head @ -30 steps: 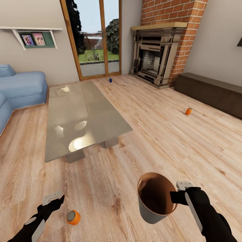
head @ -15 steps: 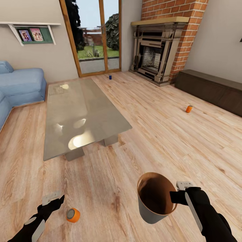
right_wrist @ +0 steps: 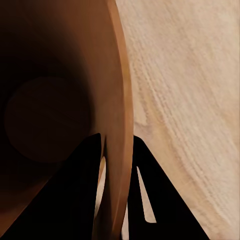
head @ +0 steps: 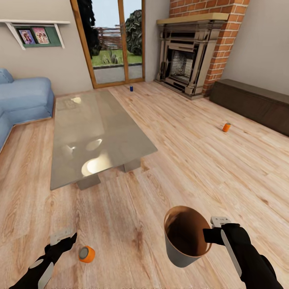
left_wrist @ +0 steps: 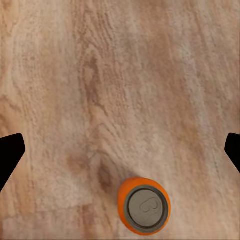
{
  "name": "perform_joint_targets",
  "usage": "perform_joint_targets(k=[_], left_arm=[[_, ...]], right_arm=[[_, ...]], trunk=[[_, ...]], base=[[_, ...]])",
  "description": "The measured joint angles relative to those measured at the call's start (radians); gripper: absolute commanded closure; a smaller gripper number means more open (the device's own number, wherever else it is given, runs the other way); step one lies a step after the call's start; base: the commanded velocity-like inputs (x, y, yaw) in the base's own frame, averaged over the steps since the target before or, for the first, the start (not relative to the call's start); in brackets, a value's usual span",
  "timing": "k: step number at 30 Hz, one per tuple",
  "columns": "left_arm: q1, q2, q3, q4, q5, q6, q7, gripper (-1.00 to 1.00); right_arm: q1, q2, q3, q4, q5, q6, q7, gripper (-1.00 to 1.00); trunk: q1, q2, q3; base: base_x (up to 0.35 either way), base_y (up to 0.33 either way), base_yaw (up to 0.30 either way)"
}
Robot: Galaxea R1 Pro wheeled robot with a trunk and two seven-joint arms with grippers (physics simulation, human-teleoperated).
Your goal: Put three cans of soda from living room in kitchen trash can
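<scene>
Left wrist view: spread left gripper (left_wrist: 120, 150) hovers above the upright orange soda can (left_wrist: 144, 205) on plank floor, near the stone-topped table (head: 96, 132). Right gripper (head: 212, 228) pinches the grey copper-lined bin's (head: 182, 237) rim. Next: centre, descend, clamp.

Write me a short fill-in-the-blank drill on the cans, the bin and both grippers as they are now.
1. The right gripper grips the bin by its ____.
2. The nearest orange can stands on the ____, beside the left gripper.
3. The can by the glass door is ____ in colour.
4. The left gripper's fingers are spread, so it is ____.

Missing words: rim; floor; blue; open
</scene>
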Motion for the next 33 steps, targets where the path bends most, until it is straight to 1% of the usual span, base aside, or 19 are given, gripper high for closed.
perform_joint_targets(k=[4, 8, 12, 17, 21, 25, 29, 33], left_arm=[[0.0, 0.0, 0.0, 0.0, 0.0, 0.0, 0.0, -1.0], [0.0, 0.0, 0.0, -0.001, 0.0, 0.0, 0.0, -1.0], [0.0, 0.0, 0.0, -0.001, 0.0, 0.0, -0.001, -1.0], [0.0, 0.0, 0.0, -0.002, 0.0, 0.0, 0.0, -1.0], [0.0, 0.0, 0.0, -0.001, 0.0, 0.0, 0.0, -1.0], [0.0, 0.0, 0.0, -0.002, 0.0, 0.0, 0.0, -1.0], [0.0, 0.0, 0.0, -0.002, 0.0, 0.0, 0.0, -1.0], [0.0, 0.0, 0.0, -0.002, 0.0, 0.0, -0.001, -1.0]], right_arm=[[0.0, 0.0, 0.0, 0.0, -0.01, 0.0, 0.001, 1.0], [0.0, 0.0, 0.0, 0.0, 0.015, 0.0, -0.001, 1.0], [0.0, 0.0, 0.0, 0.0, -0.006, 0.0, 0.001, 1.0], [0.0, 0.0, 0.0, 0.0, 0.007, 0.0, -0.001, 1.0], [0.0, 0.0, 0.0, 0.0, -0.003, 0.0, 0.0, 1.0], [0.0, 0.0, 0.0, 0.0, 0.003, 0.0, 0.0, 1.0], [0.0, 0.0, 0.0, 0.0, -0.003, 0.0, 0.0, 1.0], [0.0, 0.0, 0.0, -0.001, 0.002, 0.0, 0.0, 1.0]], trunk=[[0.0, 0.0, -0.007], [0.0, 0.0, -0.013], [0.0, 0.0, -0.02], [0.0, 0.0, -0.028], [0.0, 0.0, -0.034], [0.0, 0.0, -0.041], [0.0, 0.0, -0.047], [0.0, 0.0, -0.054]], base=[[0.075, -0.126, 0.0], [0.058, -0.08, 0.0], [0.015, -0.02, 0.0], [0.004, -0.005, 0.0], [0.001, -0.001, 0.0], [0.0, 0.0, 0.0], [0.0, 0.0, 0.0], [0.0, 0.0, 0.0]])
